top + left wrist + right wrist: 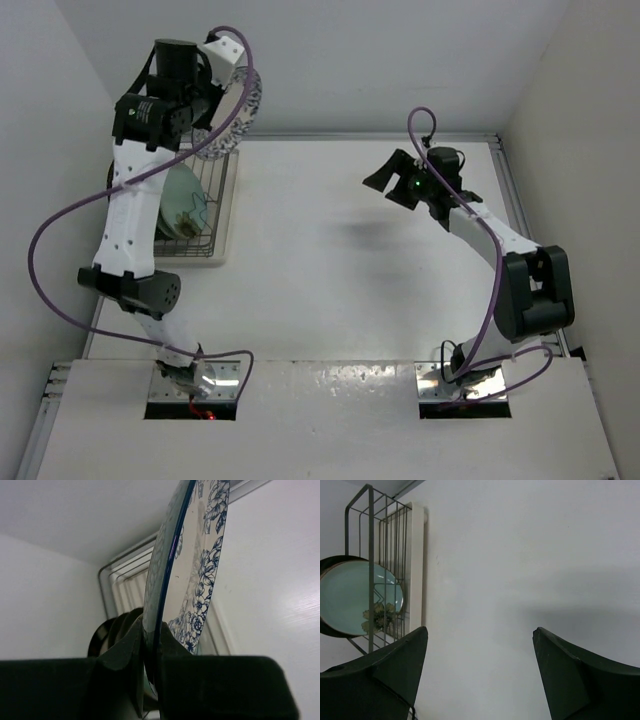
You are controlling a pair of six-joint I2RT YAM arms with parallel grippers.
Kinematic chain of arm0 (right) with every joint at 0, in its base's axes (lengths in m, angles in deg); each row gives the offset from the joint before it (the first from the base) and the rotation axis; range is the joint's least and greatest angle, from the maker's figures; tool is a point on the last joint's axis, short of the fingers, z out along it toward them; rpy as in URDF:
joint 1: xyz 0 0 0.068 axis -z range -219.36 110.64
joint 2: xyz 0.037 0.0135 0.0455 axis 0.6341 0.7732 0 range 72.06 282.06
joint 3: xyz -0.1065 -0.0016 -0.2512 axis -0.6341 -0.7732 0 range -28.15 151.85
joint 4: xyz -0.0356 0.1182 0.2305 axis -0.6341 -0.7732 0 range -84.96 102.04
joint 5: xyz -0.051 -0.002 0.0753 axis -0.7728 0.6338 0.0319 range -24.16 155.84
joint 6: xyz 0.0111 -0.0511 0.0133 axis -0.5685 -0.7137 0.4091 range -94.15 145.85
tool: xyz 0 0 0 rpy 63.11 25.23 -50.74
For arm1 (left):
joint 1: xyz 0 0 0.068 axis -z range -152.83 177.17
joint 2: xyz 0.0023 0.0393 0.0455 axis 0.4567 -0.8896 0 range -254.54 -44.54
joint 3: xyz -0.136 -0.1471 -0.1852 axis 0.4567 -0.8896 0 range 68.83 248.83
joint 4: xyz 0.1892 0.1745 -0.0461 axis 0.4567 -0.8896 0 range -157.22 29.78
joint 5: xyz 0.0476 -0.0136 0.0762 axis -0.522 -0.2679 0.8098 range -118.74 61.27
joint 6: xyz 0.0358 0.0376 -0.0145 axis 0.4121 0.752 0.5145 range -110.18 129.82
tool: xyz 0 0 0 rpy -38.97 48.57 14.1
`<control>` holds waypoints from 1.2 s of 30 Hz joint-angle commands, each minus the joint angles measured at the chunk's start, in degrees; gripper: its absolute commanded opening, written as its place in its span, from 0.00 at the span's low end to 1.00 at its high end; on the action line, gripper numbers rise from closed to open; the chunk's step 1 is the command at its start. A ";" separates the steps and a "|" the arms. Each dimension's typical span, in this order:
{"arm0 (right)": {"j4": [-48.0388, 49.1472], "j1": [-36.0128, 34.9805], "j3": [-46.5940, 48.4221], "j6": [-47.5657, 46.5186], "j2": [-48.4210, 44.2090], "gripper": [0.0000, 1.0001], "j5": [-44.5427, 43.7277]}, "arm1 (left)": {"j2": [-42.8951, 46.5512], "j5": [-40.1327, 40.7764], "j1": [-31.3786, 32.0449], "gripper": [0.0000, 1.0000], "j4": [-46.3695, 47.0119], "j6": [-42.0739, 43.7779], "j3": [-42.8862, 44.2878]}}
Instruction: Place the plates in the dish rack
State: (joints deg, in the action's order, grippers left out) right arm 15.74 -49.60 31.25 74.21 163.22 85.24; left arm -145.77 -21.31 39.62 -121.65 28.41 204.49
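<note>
Blue-and-white patterned plate (195, 580) on edge in tightly clamped left gripper (152, 645), over far end of dish rack (215, 215), mint-green flower plate (350, 597) upright inside, right gripper (480, 670) spread wide over table (330, 290)

The left gripper (150, 647) pinches a blue and white plate (200, 580) by its edge. One dark finger (125, 652) presses on each side. The plate stands up on its edge, leaning a little, with blue flowers on its face. Behind it is the wire end of the rack (102, 590). Dark plates (107, 635) stand there in a row. The white table (280, 605) is on the right.
</note>
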 commanded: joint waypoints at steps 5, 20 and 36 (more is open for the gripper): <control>-0.28 -0.84 1.51 -0.37 0.86 0.86 -1.47 | 7.97 15.87 -1.63 0.00 -3.61 -1.27 -8.37; -1.60 0.05 2.66 -1.51 2.19 0.86 -0.59 | 6.84 6.12 -13.40 0.00 -1.41 -5.14 -19.02; -1.42 1.10 2.74 -0.99 2.54 0.86 -1.29 | 6.74 10.94 -16.05 0.00 -0.81 -6.37 -27.89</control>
State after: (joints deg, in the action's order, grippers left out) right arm 13.05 -48.46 31.58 73.64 166.17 84.40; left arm -141.84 -14.84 25.06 -126.83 22.40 179.86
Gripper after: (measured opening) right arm 0.855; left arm 0.134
